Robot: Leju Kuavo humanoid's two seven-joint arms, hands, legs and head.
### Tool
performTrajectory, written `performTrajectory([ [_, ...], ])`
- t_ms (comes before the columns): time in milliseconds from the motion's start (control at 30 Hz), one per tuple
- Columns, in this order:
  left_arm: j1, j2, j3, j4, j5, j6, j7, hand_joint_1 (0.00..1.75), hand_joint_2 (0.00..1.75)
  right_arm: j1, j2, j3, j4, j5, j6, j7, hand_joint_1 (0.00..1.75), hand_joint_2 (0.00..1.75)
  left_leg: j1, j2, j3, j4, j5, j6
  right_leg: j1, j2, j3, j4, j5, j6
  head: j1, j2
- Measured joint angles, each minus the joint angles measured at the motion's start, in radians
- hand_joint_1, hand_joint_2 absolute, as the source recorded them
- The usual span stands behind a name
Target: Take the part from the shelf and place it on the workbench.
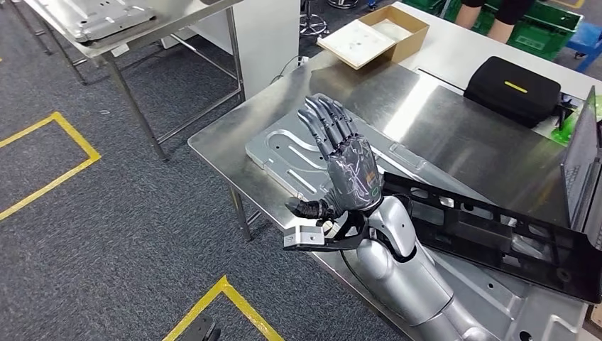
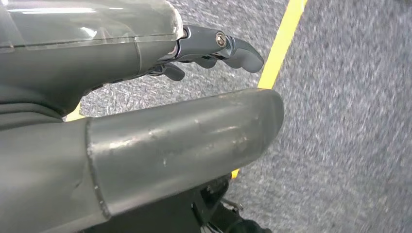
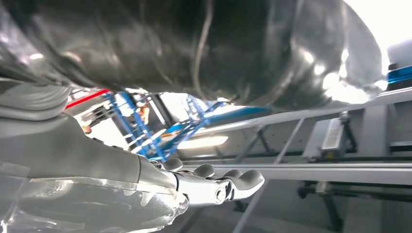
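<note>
Part (image 1: 284, 145) looks to me like the flat silver sheet-metal panel. It's lying flat on the steel tabletop (image 1: 461, 142), close to the near left corner, so I'm reading the placing as pretty much done. Fair warning though: there's another panel just like it sitting on the shelf (image 1: 106, 44) off to the upper left.

A long black plastic moulding (image 1: 497, 238) is lying on top of the part. One end is over the panel's middle, right beside the robot's wrist. Further back a black case (image 1: 515, 89) and an open cardboard box (image 1: 373, 35) are sitting well apart from all this.

The right robot hand (image 1: 341, 160) is held upright over the left end of the part. Its fingers (image 3: 233, 187) are stretching out straight and slightly fanned, and it's gripping nothing. The palm is raised above the metal, not touching it.

What's mattering for the next move: the part is right under that hand, and its long axis is running from upper left to lower right across the head view, roughly in line with the fingers. The right arm is clearly the nearer one.

The left robot hand (image 2: 194, 131) is dangling down by the grey carpet and a yellow floor line (image 2: 284, 34). Its fingers are gently bending, and it's carrying nothing.
</note>
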Motion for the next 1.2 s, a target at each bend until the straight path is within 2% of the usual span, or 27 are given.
performTrajectory([
  [33, 0.000, 0.001, 0.000, 0.000, 0.002, 0.000, 0.000, 0.00, 0.00, -0.001, 0.000, 0.000, 0.002, 0.000, 0.000, 0.000, 0.00, 0.00, -0.002, -0.013, 0.001, 0.000, 0.000, 0.000, 0.001, 0.004, 0.003, -0.014, 0.023, -0.004, 0.000, 0.000],
  [67, -0.001, 0.001, 0.000, 0.000, 0.004, 0.000, -0.001, 0.00, 0.00, -0.003, 0.000, 0.000, 0.003, 0.000, 0.001, 0.000, 0.00, 0.00, -0.003, -0.028, 0.002, 0.001, 0.000, 0.000, 0.002, 0.014, 0.025, -0.066, 0.061, -0.011, 0.000, 0.000],
  [133, -0.003, 0.000, 0.000, 0.000, 0.008, 0.001, -0.002, 0.00, 0.00, -0.012, 0.002, 0.001, 0.006, 0.000, 0.003, 0.000, 0.00, 0.00, -0.005, -0.052, 0.002, 0.002, 0.002, -0.002, 0.003, 0.061, 0.081, -0.195, 0.124, -0.030, 0.000, 0.000],
  [167, -0.005, 0.000, 0.000, 0.000, 0.010, 0.003, -0.002, 0.00, 0.00, -0.018, 0.002, 0.001, 0.008, -0.001, 0.005, -0.001, 0.00, 0.00, -0.002, -0.063, -0.002, 0.002, 0.004, -0.006, 0.005, 0.082, 0.102, -0.240, 0.139, -0.037, 0.000, 0.000],
  [200, -0.007, 0.000, 0.000, 0.000, 0.013, 0.004, -0.003, 0.00, 0.00, -0.024, 0.004, 0.002, 0.011, -0.001, 0.007, -0.002, 0.00, 0.00, 0.002, -0.075, -0.006, 0.002, 0.006, -0.012, 0.006, 0.092, 0.110, -0.260, 0.140, -0.041, 0.001, 0.000],
  [267, -0.010, 0.001, 0.001, 0.000, 0.019, 0.007, -0.004, 0.00, 0.00, -0.036, 0.011, 0.004, 0.019, -0.002, 0.010, -0.003, 0.00, 0.00, 0.007, -0.099, -0.012, -0.004, 0.013, -0.027, 0.006, 0.076, 0.118, -0.277, 0.143, -0.041, 0.002, 0.000],
  [300, -0.009, 0.002, 0.001, 0.000, 0.022, 0.008, -0.004, 0.00, 0.00, -0.041, 0.016, 0.005, 0.022, -0.003, 0.011, -0.003, 0.00, 0.00, 0.005, -0.093, -0.013, -0.004, 0.012, -0.033, 0.003, 0.062, 0.124, -0.288, 0.147, -0.041, 0.002, 0.000],
  [333, -0.009, 0.002, 0.001, 0.000, 0.024, 0.008, -0.004, 0.00, 0.00, -0.044, 0.022, 0.007, 0.025, -0.003, 0.011, -0.003, 0.00, 0.00, 0.002, -0.073, -0.018, 0.008, 0.002, -0.039, -0.001, 0.048, 0.132, -0.299, 0.151, -0.042, -0.001, 0.000],
  [367, -0.010, 0.003, 0.001, 0.000, 0.025, 0.009, -0.004, 0.00, 0.00, -0.047, 0.027, 0.008, 0.029, -0.004, 0.012, -0.004, 0.00, 0.00, -0.001, -0.042, -0.033, 0.040, -0.018, -0.043, -0.004, 0.032, 0.138, -0.309, 0.154, -0.043, -0.003, 0.000],
  [400, -0.010, 0.003, 0.001, 0.000, 0.025, 0.010, -0.004, 0.00, 0.00, -0.048, 0.029, 0.010, 0.032, -0.004, 0.011, -0.005, 0.00, 0.00, 0.000, -0.007, -0.058, 0.093, -0.047, -0.047, -0.001, 0.015, 0.142, -0.313, 0.155, -0.045, -0.006, 0.000],
  [433, -0.011, 0.003, 0.001, 0.000, 0.025, 0.012, -0.004, 0.00, 0.00, -0.048, 0.031, 0.011, 0.036, -0.004, 0.011, -0.006, 0.00, 0.00, 0.003, 0.015, -0.089, 0.156, -0.076, -0.052, 0.000, -0.001, 0.143, -0.313, 0.153, -0.046, -0.008, 0.000],
  [467, -0.010, 0.004, 0.001, 0.000, 0.025, 0.014, -0.004, 0.00, 0.00, -0.046, 0.032, 0.012, 0.041, -0.004, 0.010, -0.007, 0.00, 0.00, 0.006, 0.026, -0.118, 0.214, -0.097, -0.057, 0.001, -0.018, 0.142, -0.311, 0.151, -0.047, -0.008, 0.000],
  [500, -0.007, 0.005, 0.001, 0.000, 0.025, 0.017, -0.004, 0.00, 0.00, -0.044, 0.033, 0.013, 0.046, -0.005, 0.010, -0.008, 0.00, 0.00, 0.009, 0.032, -0.134, 0.245, -0.103, -0.062, 0.001, -0.032, 0.142, -0.308, 0.148, -0.046, -0.008, 0.000],
  [533, -0.004, 0.006, 0.001, 0.000, 0.025, 0.018, -0.005, 0.00, 0.00, -0.043, 0.035, 0.014, 0.051, -0.005, 0.008, -0.009, 0.00, 0.00, 0.012, 0.036, -0.130, 0.239, -0.089, -0.065, 0.001, -0.047, 0.141, -0.304, 0.145, -0.045, -0.008, 0.000],
  [567, -0.001, 0.008, 0.001, 0.000, 0.025, 0.019, -0.006, 0.00, 0.00, -0.042, 0.036, 0.015, 0.055, -0.005, 0.007, -0.010, 0.00, 0.00, 0.015, 0.043, -0.107, 0.196, -0.062, -0.068, 0.000, -0.059, 0.141, -0.299, 0.140, -0.043, -0.008, 0.000],
  [600, 0.001, 0.011, 0.001, 0.000, 0.026, 0.019, -0.009, 0.00, 0.00, -0.042, 0.037, 0.016, 0.059, -0.005, 0.006, -0.011, 0.00, 0.00, 0.016, 0.056, -0.072, 0.130, -0.031, -0.069, -0.001, -0.071, 0.141, -0.292, 0.135, -0.039, -0.008, 0.000],
  [667, 0.000, 0.014, 0.001, 0.000, 0.030, 0.020, -0.017, 0.00, 0.00, -0.043, 0.039, 0.016, 0.065, -0.005, 0.005, -0.012, 0.00, 0.00, 0.011, 0.083, -0.018, 0.029, 0.001, -0.061, 0.003, -0.089, 0.139, -0.280, 0.125, -0.030, -0.008, 0.000],
  [700, 0.000, 0.015, 0.002, 0.000, 0.034, 0.023, -0.022, 0.00, 0.00, -0.044, 0.041, 0.017, 0.068, -0.005, 0.006, -0.013, 0.00, 0.00, 0.008, 0.089, -0.009, 0.009, 0.003, -0.054, 0.006, -0.097, 0.139, -0.276, 0.121, -0.025, -0.007, 0.000],
  [767, 0.003, 0.016, 0.005, 0.000, 0.044, 0.029, -0.029, 0.00, 0.00, -0.048, 0.046, 0.019, 0.076, -0.004, 0.006, -0.014, 0.00, 0.00, 0.005, 0.074, -0.012, 0.007, 0.002, -0.038, 0.009, -0.110, 0.141, -0.275, 0.119, -0.016, -0.007, 0.000],
  [800, 0.005, 0.015, 0.006, 0.000, 0.047, 0.032, -0.031, 0.00, 0.00, -0.051, 0.049, 0.021, 0.080, -0.003, 0.006, -0.015, 0.00, 0.00, 0.007, 0.065, -0.012, 0.005, 0.004, -0.032, 0.007, -0.108, 0.142, -0.274, 0.115, -0.011, -0.007, 0.000],
  [867, 0.007, 0.014, 0.007, 0.000, 0.049, 0.035, -0.035, 0.00, 0.00, -0.056, 0.052, 0.023, 0.086, -0.001, 0.006, -0.016, 0.00, 0.00, 0.011, 0.049, -0.011, -0.001, 0.009, -0.020, 0.001, -0.068, 0.127, -0.235, 0.084, -0.002, -0.007, 0.000],
  [933, 0.006, 0.010, 0.008, 0.000, 0.050, 0.036, -0.039, 0.00, 0.00, -0.057, 0.052, 0.023, 0.092, -0.001, 0.006, -0.016, 0.00, 0.00, 0.013, 0.031, -0.013, -0.004, 0.013, -0.011, -0.002, -0.015, 0.075, -0.121, 0.019, 0.003, -0.007, 0.000],
  [1000, 0.006, 0.006, 0.008, 0.000, 0.049, 0.036, -0.042, 0.00, 0.00, -0.055, 0.051, 0.023, 0.097, -0.002, 0.006, -0.017, 0.00, 0.00, 0.012, 0.017, -0.015, -0.003, 0.014, -0.008, -0.002, 0.001, 0.026, -0.020, -0.025, 0.004, -0.007, 0.000],
  [1033, 0.006, 0.006, 0.008, 0.000, 0.048, 0.036, -0.043, 0.00, 0.00, -0.054, 0.050, 0.023, 0.099, -0.003, 0.006, -0.017, 0.00, 0.00, 0.011, 0.013, -0.016, -0.003, 0.014, -0.008, -0.002, 0.002, 0.015, 0.001, -0.032, 0.004, -0.007, 0.000],
  [1133, 0.007, 0.005, 0.008, 0.000, 0.048, 0.036, -0.043, 0.00, 0.00, -0.054, 0.050, 0.023, 0.100, -0.003, 0.006, -0.017, 0.00, 0.00, 0.011, 0.008, -0.017, -0.003, 0.014, -0.007, -0.002, 0.003, 0.007, 0.014, -0.032, 0.004, -0.007, 0.000],
  [1167, 0.008, 0.004, 0.008, 0.000, 0.047, 0.036, -0.043, 0.00, 0.00, -0.054, 0.050, 0.023, 0.102, -0.004, 0.006, -0.017, 0.00, 0.00, 0.011, 0.002, -0.017, -0.003, 0.015, -0.007, -0.002, 0.003, 0.004, 0.017, -0.026, 0.003, -0.007, 0.000],
  [1200, 0.010, 0.001, 0.008, 0.000, 0.046, 0.036, -0.044, 0.00, 0.00, -0.054, 0.050, 0.023, 0.104, -0.004, 0.005, -0.017, 0.00, 0.00, 0.011, -0.015, -0.018, -0.001, 0.016, -0.009, -0.003, 0.025, 0.033, -0.048, 0.013, -0.002, -0.007, 0.000],
])
